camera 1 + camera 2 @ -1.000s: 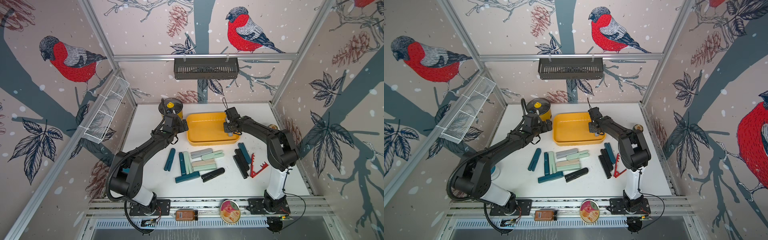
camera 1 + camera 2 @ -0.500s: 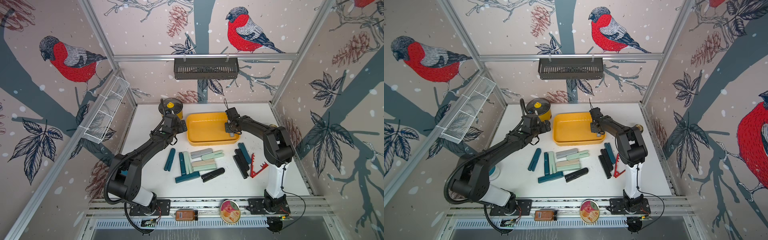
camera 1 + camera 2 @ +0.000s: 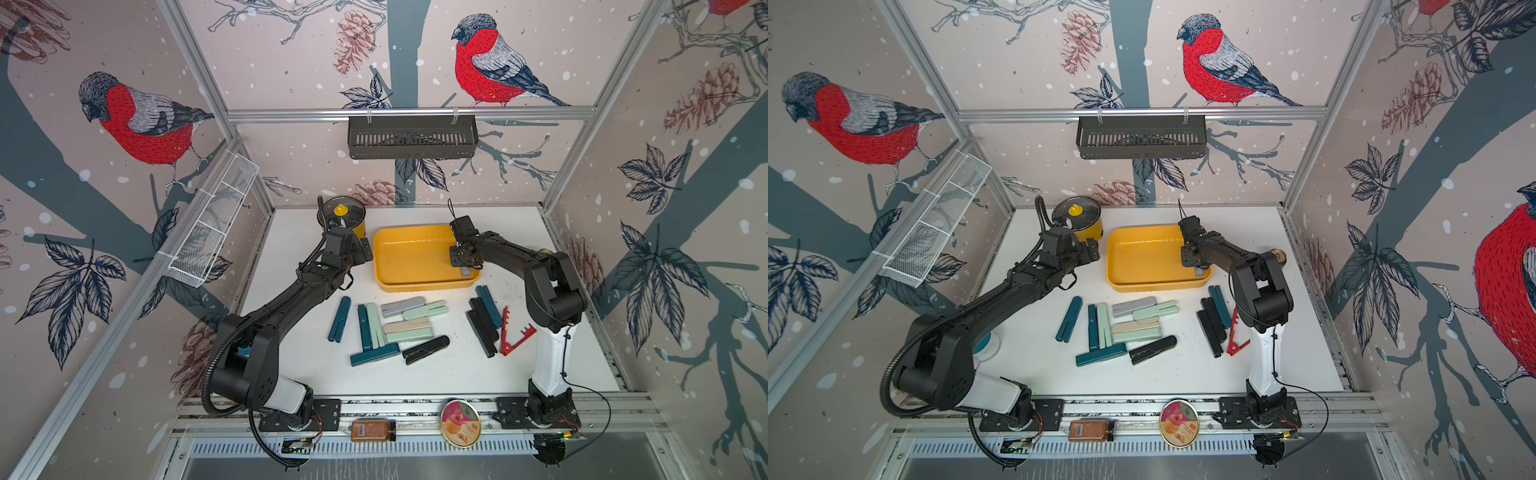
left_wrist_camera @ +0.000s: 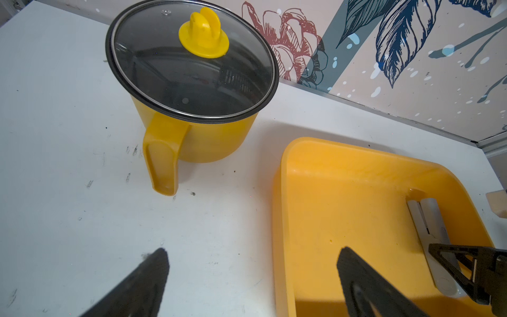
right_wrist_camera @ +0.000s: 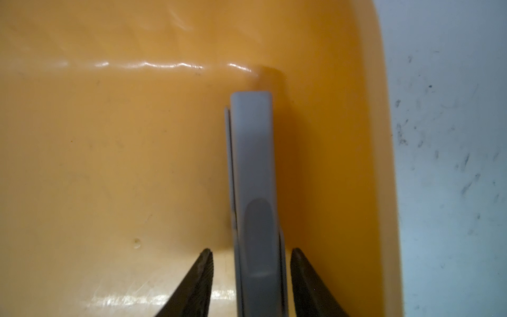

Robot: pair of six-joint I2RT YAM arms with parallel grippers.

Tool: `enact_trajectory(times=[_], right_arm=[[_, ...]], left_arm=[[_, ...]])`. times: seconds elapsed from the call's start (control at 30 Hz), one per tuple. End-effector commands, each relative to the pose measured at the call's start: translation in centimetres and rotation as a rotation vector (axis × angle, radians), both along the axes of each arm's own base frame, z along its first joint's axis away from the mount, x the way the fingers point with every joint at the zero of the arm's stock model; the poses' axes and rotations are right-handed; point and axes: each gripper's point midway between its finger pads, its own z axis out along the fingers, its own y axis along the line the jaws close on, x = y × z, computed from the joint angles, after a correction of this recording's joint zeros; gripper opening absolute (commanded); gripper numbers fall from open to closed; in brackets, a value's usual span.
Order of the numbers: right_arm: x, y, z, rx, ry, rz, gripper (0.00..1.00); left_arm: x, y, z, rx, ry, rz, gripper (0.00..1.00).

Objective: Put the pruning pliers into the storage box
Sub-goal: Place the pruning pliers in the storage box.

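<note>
Right wrist view: your right gripper (image 5: 251,254) stands parted, gaps either side of the slim grey two-bar plastic pliers (image 5: 251,153) lying in the shallow yellow plastic tray (image 5: 109,137), near its wall. Your left gripper (image 4: 252,255) gapes wide beside the opposite rim.

Top views look down; wrist views closely share the storage box (image 4: 343,192).

Setting: robot lab test cell. Evidence: aluminium-profile frame (image 3: 407,112) boxing in a white tabletop (image 3: 457,374). Wall panels (image 3: 291,54) papered with a bullfinch print, backdrop-style. Left arm (image 3: 291,299) and right arm (image 3: 540,282) bolted to a slotted rail (image 3: 407,409) along the tabletop's front edge. Black basket (image 3: 411,137) hung from the rear crossbar.
</note>
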Motion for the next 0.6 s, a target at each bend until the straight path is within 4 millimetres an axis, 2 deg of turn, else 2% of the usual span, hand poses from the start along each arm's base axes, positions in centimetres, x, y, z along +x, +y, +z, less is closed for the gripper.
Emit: enact_trajectory(times=[0.0, 0.17, 0.3, 0.57], right_arm=[[0.2, -0.1, 1.3, -0.004, -0.033, -0.016, 0.54], [0.5, 0.4, 3.7, 0.042, -0.098, -0.017, 0.62], [0.6, 0.8, 6.6, 0.087, -0.176, 0.001, 0.67], [-0.6, 0.5, 10.7, 0.133, -0.338, 0.03, 0.8]], left_arm=[[-0.2, 0.4, 0.1, 0.012, -0.003, 0.009, 0.96], [-1.3, 0.8, -0.5, 0.004, 0.008, 0.023, 0.96], [-2.4, 1.4, -1.1, 0.005, 0.024, 0.037, 0.96], [-5.7, 2.5, -3.5, 0.006, 0.118, 0.091, 0.95]])
